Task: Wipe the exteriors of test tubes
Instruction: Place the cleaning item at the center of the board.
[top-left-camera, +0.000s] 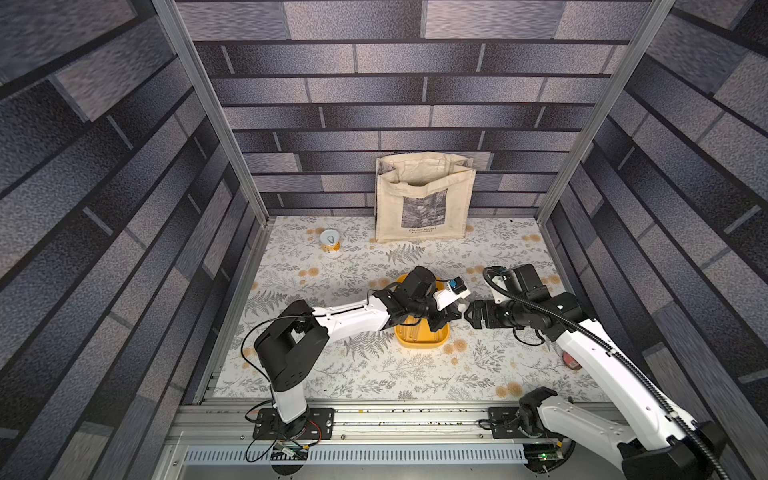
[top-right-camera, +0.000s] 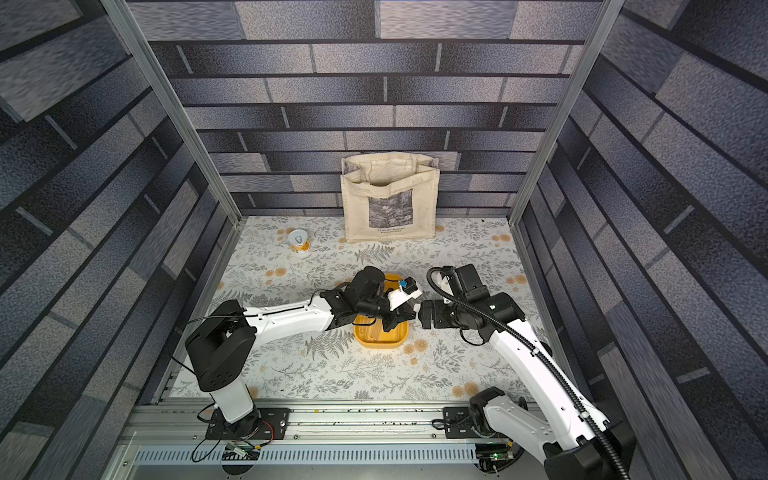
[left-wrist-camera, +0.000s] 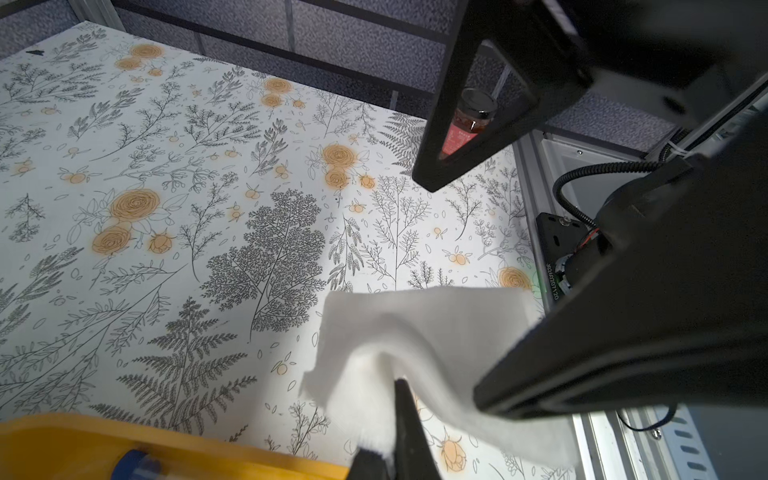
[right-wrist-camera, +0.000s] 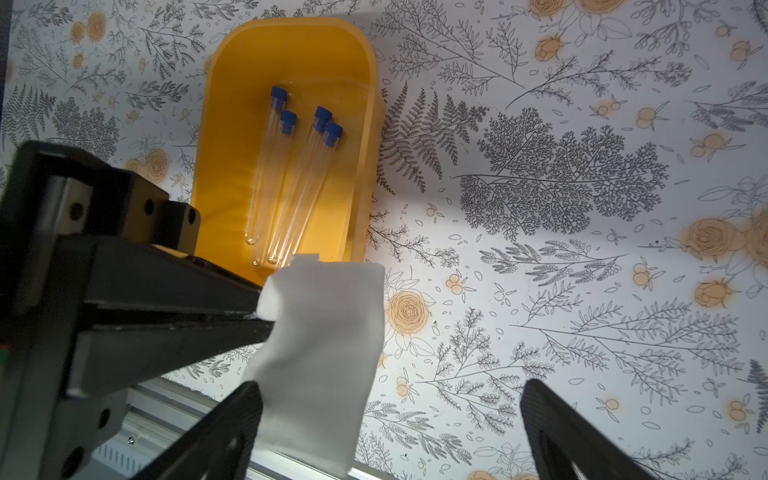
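Dim, edge-warped top views; brighter wrist views, soft shadows, close black parts blurred.

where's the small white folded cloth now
The white cloth hangs pinched in the left gripper, beside the yellow plastic tray, in the right wrist view.

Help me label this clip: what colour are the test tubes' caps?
Blue, on all four test tubes, clearest in the right wrist view.
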